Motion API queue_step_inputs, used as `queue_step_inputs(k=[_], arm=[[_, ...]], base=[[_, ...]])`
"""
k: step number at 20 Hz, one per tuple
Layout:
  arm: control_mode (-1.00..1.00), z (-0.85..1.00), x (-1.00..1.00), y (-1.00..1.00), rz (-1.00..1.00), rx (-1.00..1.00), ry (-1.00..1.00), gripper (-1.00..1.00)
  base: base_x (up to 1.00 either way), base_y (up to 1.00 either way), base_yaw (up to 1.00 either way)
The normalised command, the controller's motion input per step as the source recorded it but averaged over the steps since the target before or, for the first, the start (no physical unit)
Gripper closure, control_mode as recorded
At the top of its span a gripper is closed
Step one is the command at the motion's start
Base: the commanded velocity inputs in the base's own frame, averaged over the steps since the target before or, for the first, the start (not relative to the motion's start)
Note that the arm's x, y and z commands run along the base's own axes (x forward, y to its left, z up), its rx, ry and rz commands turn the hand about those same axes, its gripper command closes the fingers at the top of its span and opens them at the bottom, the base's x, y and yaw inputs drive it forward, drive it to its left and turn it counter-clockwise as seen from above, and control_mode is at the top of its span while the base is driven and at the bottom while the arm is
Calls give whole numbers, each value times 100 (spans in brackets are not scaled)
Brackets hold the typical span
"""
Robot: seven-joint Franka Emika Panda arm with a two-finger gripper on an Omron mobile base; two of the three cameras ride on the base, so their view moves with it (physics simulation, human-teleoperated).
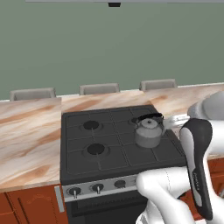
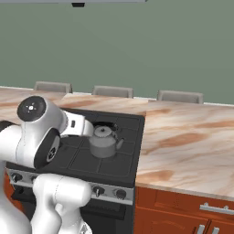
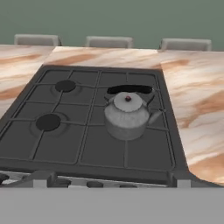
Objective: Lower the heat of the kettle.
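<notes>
On the right half of the black stove top [image 1: 83,131], a small grey kettle [image 1: 148,132] is seen standing upright on the grate, on the right-hand column of burners. Its domed lid carries a small knob, and its arched black handle [image 3: 130,89] lies toward the back of the stove in the hand view. The short spout [image 3: 155,116] is directed toward the counter on the stove's right. Two round burners [image 3: 48,122] on the left side of the stove top are bare. A row of knobs [image 1: 97,188] is fitted along the silver front panel below the grates; two knobs are also visible on the right part of the panel in the right base view.

The stove is set into a marbled tan counter [image 2: 192,137], with reddish-brown cabinet fronts [image 2: 192,210] below. Three grey chair backs [image 3: 109,41] are lined up behind the counter's far edge, before a green wall.

The white arm [image 2: 41,132] is folded in front of the stove, its upper links raised beside the kettle and well apart from the knobs. The fingers are not made out in the pictures; by the record they are spread wide, with nothing held. The kettle is not touched by the arm.
</notes>
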Motion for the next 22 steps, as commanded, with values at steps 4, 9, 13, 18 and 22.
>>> queue_step_inputs(k=[4,9,13,18,22], arm=[[-100,0,-30,-53,0,-7,-5,-100],[-100,0,-27,-54,8,-13,-15,-100],[-100,0,-19,-51,16,-15,-19,-100],[-100,-2,-14,-50,25,-18,-29,-100],[-100,-6,-1,-35,30,-18,-29,-100]], base=[[0,0,0],[0,0,0],[0,0,0],[0,0,0],[0,0,0]])
